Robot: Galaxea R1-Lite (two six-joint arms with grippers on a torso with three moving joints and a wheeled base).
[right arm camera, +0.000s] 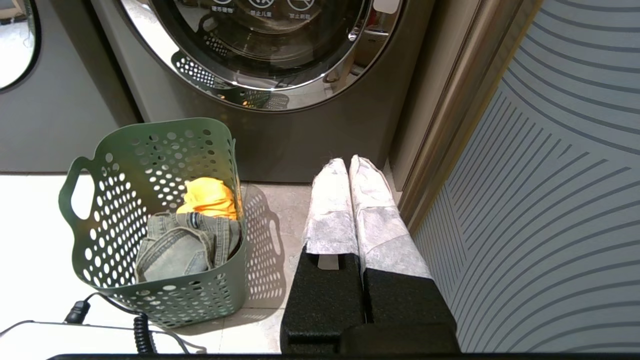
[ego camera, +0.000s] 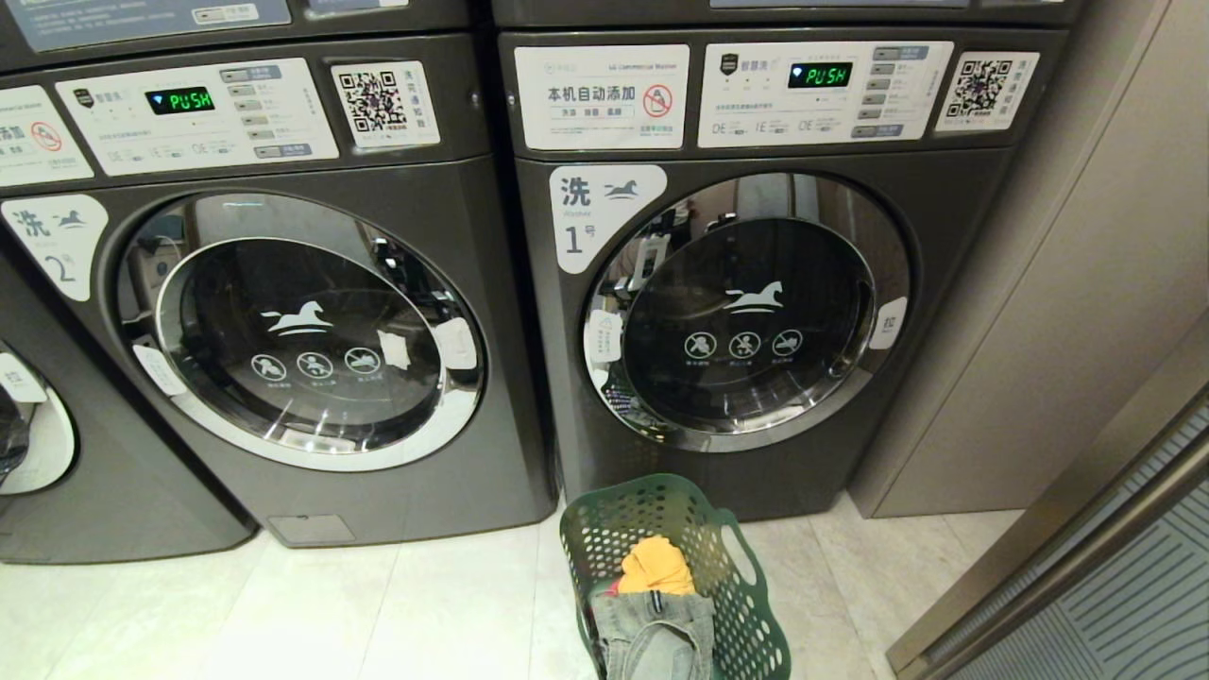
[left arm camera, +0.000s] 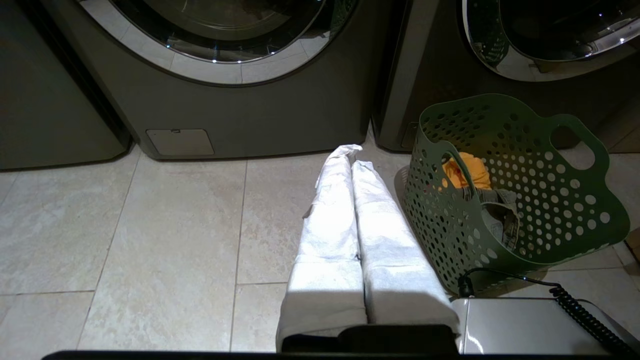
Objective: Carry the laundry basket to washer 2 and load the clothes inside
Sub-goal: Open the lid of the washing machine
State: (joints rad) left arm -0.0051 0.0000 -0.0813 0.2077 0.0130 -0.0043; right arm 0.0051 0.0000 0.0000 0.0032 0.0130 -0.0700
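The dark green laundry basket point(ego camera: 623, 529) stands on the tiled floor in front of the washer labelled 1. Inside lie the clothes: a yellow-orange cloth point(ego camera: 656, 565) behind grey jeans point(ego camera: 652, 635). Washer 2 point(ego camera: 312, 331) is on the left, its round door shut. Neither arm appears in the head view. My left gripper point(left arm camera: 350, 156) hangs low over the floor, shut and empty, with the basket point(left arm camera: 540, 200) beside it. On the basket's point(right arm camera: 150, 155) other side my right gripper point(right arm camera: 348, 162) is shut and empty too, close to the striped panel.
Washer 1 point(ego camera: 746, 312) stands right of washer 2, its door shut. Another machine point(ego camera: 38, 444) sits at the far left. A beige wall point(ego camera: 1039, 331) and a striped panel point(right arm camera: 550, 175) close off the right. A coiled cable point(left arm camera: 575, 300) lies near the basket.
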